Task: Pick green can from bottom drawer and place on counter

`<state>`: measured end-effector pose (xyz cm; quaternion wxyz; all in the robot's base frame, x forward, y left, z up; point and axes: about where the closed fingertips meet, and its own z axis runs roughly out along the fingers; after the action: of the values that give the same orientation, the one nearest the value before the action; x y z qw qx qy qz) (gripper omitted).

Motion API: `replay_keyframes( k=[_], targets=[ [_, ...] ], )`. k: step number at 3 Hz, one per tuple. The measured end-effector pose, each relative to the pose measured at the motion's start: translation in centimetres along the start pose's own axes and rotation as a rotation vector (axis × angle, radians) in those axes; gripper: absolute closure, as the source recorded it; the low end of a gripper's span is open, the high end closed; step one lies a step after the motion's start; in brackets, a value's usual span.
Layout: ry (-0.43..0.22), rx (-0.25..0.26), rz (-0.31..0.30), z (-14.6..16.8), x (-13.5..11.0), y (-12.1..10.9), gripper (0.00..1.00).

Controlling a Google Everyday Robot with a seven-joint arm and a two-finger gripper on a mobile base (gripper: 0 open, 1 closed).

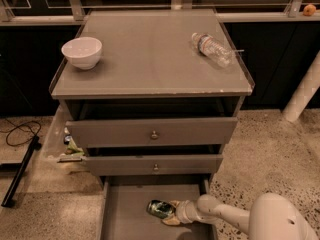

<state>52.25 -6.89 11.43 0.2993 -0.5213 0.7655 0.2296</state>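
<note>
The jaws sat low in the bottom drawer [125, 219], about the right end of the can [159, 208], which lay on its side on the drawer floor, right of the middle; we could not tell whether the jaws were pinching the can or only straddling it; the arm [225, 218] reached in from the right, over the drawer's right wall; we judged the step in hand to be the grasp, with the carry to the tabletop [150, 64] not yet begun; to do it well, we thought the jaws should close squarely across the can's round body rather than on its metal rim, since a smooth can lying down may roll or slip out sideways; the grip ought to be firm before any lift; the middle drawer [154, 164] and the top drawer [150, 131] both stood over the back of the bottom one, so we judged that the can should come out forward and to the right before it rose; on the tabletop a bowl [81, 51] stood at the left and a bottle [212, 48] lay near the right edge, well apart, with bare surface between them and along the front; the clear side rims would have to be cleared; a cable [17, 131] lay on the floor at the left, far from the path.
</note>
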Motion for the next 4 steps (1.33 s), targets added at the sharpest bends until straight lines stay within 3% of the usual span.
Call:
replay_keyframes(
  k=[1,2,3,4],
  targets=[
    [0.0,0.0,0.0,0.0,0.0,0.0,0.89],
    [-0.01,-0.018,-0.004,-0.5,-0.3,0.6,1.0],
    [-0.032,-0.036,-0.018,-3.1,-1.3,1.4,1.0],
    [-0.053,-0.014,-0.054,-7.8,-2.8,2.3,1.0]
  ],
)
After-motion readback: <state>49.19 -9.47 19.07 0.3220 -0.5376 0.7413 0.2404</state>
